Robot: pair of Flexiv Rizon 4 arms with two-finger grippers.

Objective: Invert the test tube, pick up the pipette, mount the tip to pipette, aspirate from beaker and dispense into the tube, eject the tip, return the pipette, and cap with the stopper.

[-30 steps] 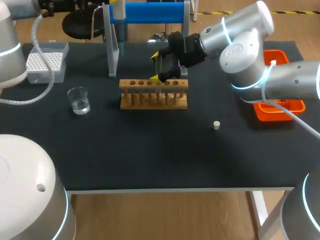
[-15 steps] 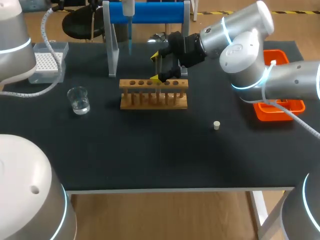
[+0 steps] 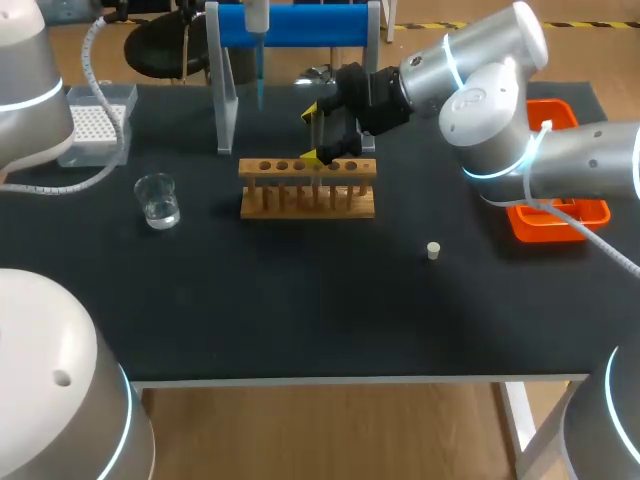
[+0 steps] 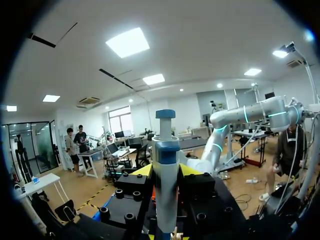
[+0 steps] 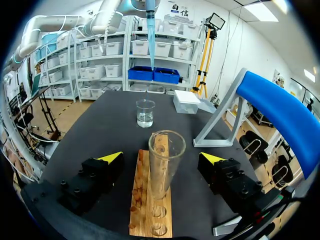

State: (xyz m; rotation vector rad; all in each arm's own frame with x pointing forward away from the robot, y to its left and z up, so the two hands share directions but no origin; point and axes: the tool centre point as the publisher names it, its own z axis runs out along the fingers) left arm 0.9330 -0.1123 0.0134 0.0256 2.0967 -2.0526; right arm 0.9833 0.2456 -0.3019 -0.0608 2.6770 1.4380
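The test tube (image 5: 163,167) is clear glass, upright with its open mouth up; it stands in a hole of the wooden rack (image 5: 149,216), and two empty holes show on the side nearer the wrist. The right gripper (image 5: 162,158) has its fingers spread wide, one yellow tip on either side of the tube, neither touching it. In the head view this gripper (image 3: 315,133) sits at the far side of the rack (image 3: 307,188), and the tube itself is hard to make out there.

The pipette (image 4: 166,150) has a pale body with a blue collar and a blue plunger cap; the left gripper (image 4: 165,170) is clamped on it, a yellow tip pressed to each side. From above, the pipette (image 3: 257,15) hangs at the table's far edge in front of the blue stand (image 3: 300,25), a slender blue tip (image 3: 260,88) pointing down. The right wrist view shows that tip (image 5: 151,35) high up and nearer than the beaker (image 5: 145,113), which holds a little clear liquid.

Only the head view shows the small pale stopper (image 3: 433,250), lying alone on the black table (image 3: 300,320) nearer than the rack and to its right, and the orange tray (image 3: 575,212) under the right arm. The tip box (image 3: 95,125) stands at the far left, the beaker (image 3: 157,200) nearer than it. Only the left wrist view shows the grip on the pipette.
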